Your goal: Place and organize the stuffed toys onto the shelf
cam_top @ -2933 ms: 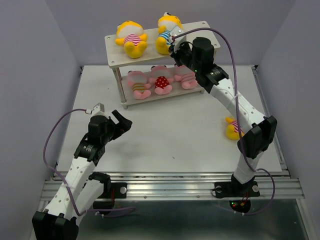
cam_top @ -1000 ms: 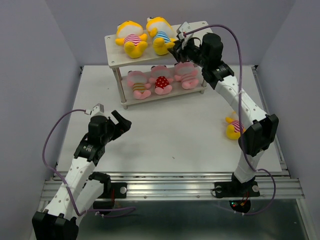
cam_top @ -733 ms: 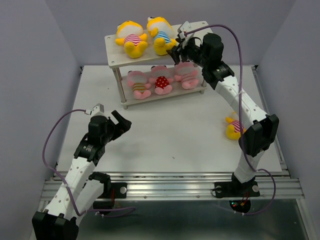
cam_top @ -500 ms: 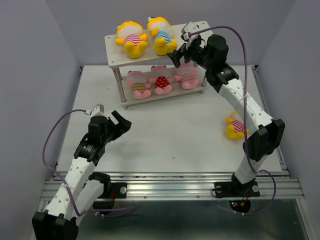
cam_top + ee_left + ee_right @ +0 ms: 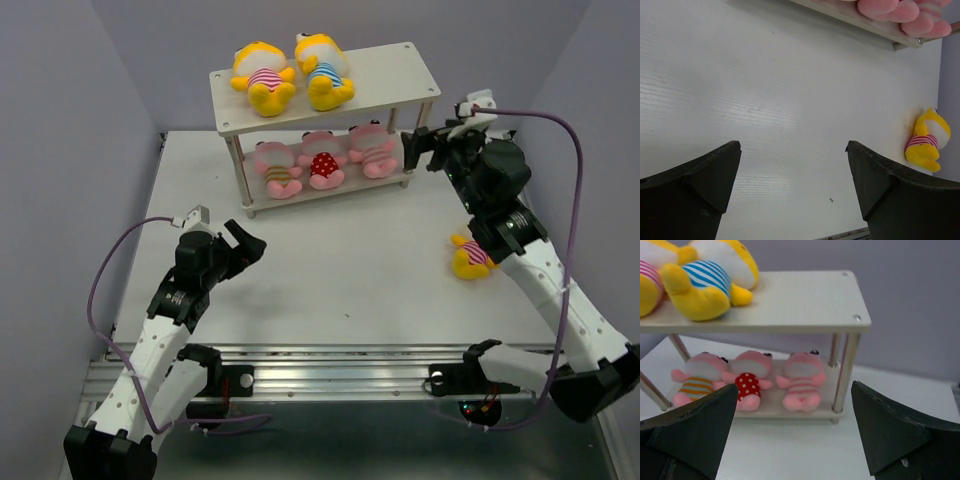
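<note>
Five toys were on the shelf (image 5: pixel 390 62): two yellow toys (image 5: pixel 262 80) lay at the left of the top board, and three pink toys (image 5: pixel 322 165) sat in a row on the lower board. The sixth toy (image 5: pixel 468 258), yellow with a striped belly, lay on the table (image 5: pixel 330 280) at the right side, well apart from the shelf and partly hidden by the right forearm. The right gripper (image 5: pixel 420 150) hung just beside the shelf's right end, jaws spread wide with nothing in them, pointing at the shelf. So the sixth toy lay behind and below it, toward the arm bases; the claw would likely need to turn back and drop. The toy's long axis seemed to run roughly near-to-far, slightly slanted, but that was hard to be sure of with the arm over it. The left gripper (image 5: pixel 243 243) was also spread and empty, low over the table's left half, well apart from that toy. The right arm was clearly nearer, so the pick was probably its job. The right part of the top board was bare, likely the landing spot.
</note>
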`<state>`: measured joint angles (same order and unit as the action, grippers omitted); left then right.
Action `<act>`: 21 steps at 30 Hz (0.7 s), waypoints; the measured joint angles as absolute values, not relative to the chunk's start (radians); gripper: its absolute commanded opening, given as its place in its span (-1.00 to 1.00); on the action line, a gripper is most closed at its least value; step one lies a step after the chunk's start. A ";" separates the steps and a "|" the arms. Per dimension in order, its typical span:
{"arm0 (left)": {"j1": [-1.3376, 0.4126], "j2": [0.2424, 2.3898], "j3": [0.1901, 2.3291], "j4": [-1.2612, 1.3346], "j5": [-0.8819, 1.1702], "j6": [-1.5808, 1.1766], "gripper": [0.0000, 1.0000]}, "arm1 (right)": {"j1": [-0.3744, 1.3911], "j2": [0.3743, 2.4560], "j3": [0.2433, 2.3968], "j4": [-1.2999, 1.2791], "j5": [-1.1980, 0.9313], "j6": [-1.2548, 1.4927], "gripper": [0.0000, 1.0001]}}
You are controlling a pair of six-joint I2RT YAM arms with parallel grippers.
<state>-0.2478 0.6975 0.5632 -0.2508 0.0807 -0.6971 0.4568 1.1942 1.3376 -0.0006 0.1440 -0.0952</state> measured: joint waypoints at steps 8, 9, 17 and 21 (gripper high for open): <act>-0.248 0.718 0.563 -0.205 0.114 -0.696 0.98 | 0.456 0.984 1.054 -0.323 0.521 0.367 1.00; -0.248 0.721 0.562 -0.202 0.118 -0.696 0.98 | 0.457 1.000 1.031 -0.389 0.551 0.436 1.00; -0.248 0.733 0.537 -0.163 0.151 -0.696 0.98 | 0.439 1.129 0.928 -0.716 0.638 0.686 1.00; -0.248 0.734 0.537 -0.159 0.157 -0.696 0.98 | 0.384 1.194 0.908 -0.722 0.628 0.707 1.00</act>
